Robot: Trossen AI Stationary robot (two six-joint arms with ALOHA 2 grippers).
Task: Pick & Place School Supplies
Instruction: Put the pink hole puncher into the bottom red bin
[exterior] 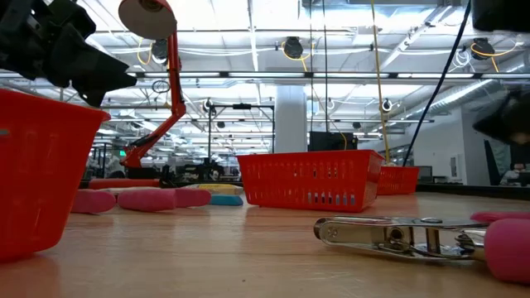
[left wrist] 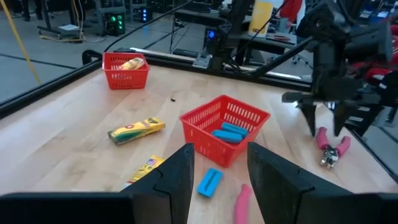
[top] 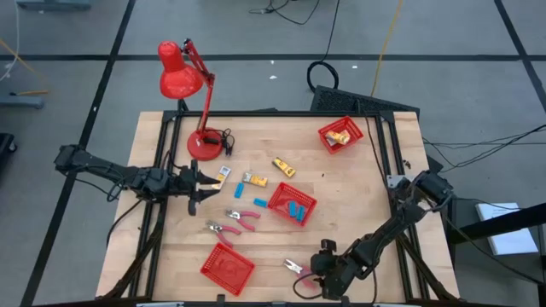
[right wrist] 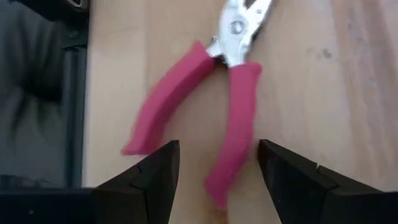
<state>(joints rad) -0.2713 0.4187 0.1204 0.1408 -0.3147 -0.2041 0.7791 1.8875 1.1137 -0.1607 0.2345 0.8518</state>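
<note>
Right now the right gripper [right wrist: 214,168], fingers apart, hangs by the wooden table's [top: 358,205] near edge, just behind the pink-handled metal pliers [right wrist: 211,93], whose handles point toward it.

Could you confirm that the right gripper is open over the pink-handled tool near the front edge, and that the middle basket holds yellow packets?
Not quite: the middle basket holds blue blocks, as the left wrist view shows. The rest stands: the right gripper is open over the pink-handled tool near the front edge.
</note>
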